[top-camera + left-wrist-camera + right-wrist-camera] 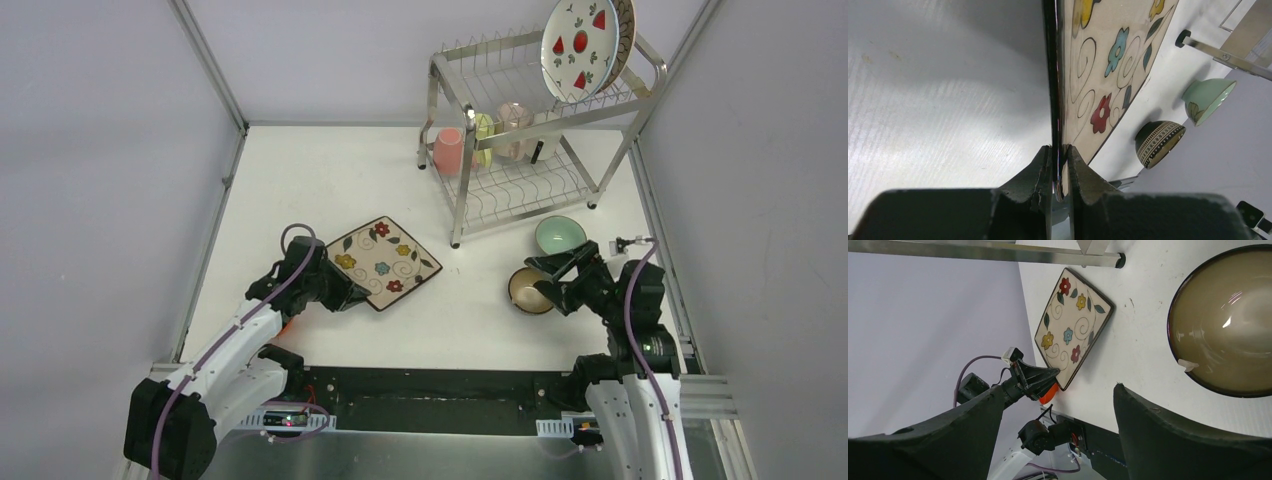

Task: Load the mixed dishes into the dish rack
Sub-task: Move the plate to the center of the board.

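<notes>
Square floral plate [1108,65] is clamped edgewise in left hand [1060,150].

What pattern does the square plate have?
The square plate is cream with coloured flowers and swirls; right wrist view shows it best.

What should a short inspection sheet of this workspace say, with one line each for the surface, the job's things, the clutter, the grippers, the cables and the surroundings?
Surface: white table, no spills seen.
Job's things: dish rack at the far right. A strawberry plate and a brown-rimmed plate behind it stand in the top tier. A pink cup and a pale cup sit below. The square floral plate, mint bowl and brown bowl are not yet in the rack.
Clutter: nothing seen.
Grippers: left gripper shut on the square floral plate's edge; right gripper open beside the brown bowl, holding nothing.
Cables: a purple cable along each arm.
Surroundings: grey walls, metal frame posts.
</notes>
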Controlling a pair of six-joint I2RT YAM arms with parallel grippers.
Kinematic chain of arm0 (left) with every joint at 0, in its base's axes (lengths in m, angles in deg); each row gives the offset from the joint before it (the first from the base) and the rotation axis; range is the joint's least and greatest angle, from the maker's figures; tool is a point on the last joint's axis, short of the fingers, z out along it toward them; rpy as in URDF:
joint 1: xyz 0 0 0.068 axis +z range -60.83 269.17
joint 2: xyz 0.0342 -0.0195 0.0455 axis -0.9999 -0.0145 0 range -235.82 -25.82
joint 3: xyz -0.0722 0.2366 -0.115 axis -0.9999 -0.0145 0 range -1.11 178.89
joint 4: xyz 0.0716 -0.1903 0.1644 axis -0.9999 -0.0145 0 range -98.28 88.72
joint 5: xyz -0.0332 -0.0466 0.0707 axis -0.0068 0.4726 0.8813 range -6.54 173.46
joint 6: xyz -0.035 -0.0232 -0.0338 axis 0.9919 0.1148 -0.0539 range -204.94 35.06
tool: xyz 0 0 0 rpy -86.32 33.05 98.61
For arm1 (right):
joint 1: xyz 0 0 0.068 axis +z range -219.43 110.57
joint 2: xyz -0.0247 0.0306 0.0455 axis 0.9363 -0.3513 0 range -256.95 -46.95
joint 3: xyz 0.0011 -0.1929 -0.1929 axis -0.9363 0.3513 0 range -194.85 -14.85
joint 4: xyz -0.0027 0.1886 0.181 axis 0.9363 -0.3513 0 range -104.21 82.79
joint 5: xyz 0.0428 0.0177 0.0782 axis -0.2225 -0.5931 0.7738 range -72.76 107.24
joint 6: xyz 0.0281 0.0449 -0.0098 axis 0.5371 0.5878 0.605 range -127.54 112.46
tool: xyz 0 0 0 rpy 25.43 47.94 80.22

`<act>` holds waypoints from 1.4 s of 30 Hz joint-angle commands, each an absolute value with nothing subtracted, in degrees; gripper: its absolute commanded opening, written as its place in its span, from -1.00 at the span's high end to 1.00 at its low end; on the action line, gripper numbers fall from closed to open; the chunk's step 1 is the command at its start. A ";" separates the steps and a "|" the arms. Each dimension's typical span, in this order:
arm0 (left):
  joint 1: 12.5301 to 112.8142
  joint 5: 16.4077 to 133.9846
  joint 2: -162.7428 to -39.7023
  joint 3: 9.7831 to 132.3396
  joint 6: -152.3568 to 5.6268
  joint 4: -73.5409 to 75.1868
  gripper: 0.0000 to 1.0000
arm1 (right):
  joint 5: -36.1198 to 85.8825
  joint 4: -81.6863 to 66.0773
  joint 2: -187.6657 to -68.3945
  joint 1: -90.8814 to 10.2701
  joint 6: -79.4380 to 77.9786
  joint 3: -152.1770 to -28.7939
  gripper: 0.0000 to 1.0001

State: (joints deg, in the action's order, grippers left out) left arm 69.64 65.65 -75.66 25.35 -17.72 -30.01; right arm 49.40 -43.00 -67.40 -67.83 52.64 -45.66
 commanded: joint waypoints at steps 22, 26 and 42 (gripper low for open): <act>67.55 75.09 -77.47 22.87 -9.06 -32.22 0.78 | 22.56 -19.88 -99.25 -38.16 55.28 -52.05 -0.68; 67.55 76.10 -77.23 23.15 -9.17 -32.21 0.78 | 23.37 -19.12 -102.34 -36.73 53.70 -54.53 -0.68; 67.55 77.86 -78.03 23.16 -7.05 -31.47 0.60 | 20.31 -21.88 -102.74 -36.76 49.06 -58.60 -0.71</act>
